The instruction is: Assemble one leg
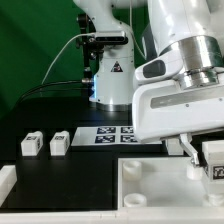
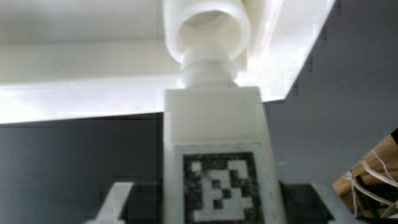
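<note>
Judging from both views, the leg [image 2: 217,130] was found clamped between the jaws of the gripper [image 1: 207,158], at the lower right of the exterior frame, just above the white panel [image 1: 100,190]. It was judged light, rigid, smooth plastic. A grip on its flat sides, clear of the narrow rounded tip, was judged best. 2 spare legs [image 1: 32,143] [image 1: 60,142] were noted at lower left.

A robotics lab: a mounted robot arm [image 1: 110,78], black table [image 1: 35,115], green backdrop [image 1: 30,30] and tagged marker board [image 1: 112,135].
</note>
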`<control>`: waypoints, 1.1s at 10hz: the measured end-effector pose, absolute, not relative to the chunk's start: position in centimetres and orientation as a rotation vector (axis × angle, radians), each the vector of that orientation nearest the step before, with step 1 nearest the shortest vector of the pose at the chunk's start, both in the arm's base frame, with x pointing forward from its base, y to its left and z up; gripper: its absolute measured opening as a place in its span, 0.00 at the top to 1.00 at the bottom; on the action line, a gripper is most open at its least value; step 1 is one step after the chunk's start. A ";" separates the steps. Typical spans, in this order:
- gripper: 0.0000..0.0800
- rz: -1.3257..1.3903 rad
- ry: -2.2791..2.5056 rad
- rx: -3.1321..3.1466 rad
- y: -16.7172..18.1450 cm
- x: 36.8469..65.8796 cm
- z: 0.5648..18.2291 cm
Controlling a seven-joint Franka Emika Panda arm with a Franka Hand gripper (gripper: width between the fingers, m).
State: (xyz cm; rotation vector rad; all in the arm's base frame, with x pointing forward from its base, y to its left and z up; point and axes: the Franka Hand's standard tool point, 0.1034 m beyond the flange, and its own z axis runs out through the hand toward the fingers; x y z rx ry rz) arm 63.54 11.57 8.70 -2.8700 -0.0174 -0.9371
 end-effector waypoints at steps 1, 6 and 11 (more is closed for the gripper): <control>0.64 -0.937 -0.019 -2.870 11.6 63.5 8.7; 0.64 -0.914 -0.046 -2.879 12.0 62.6 8.8; 0.64 -0.909 -0.053 -2.881 12.1 61.9 8.6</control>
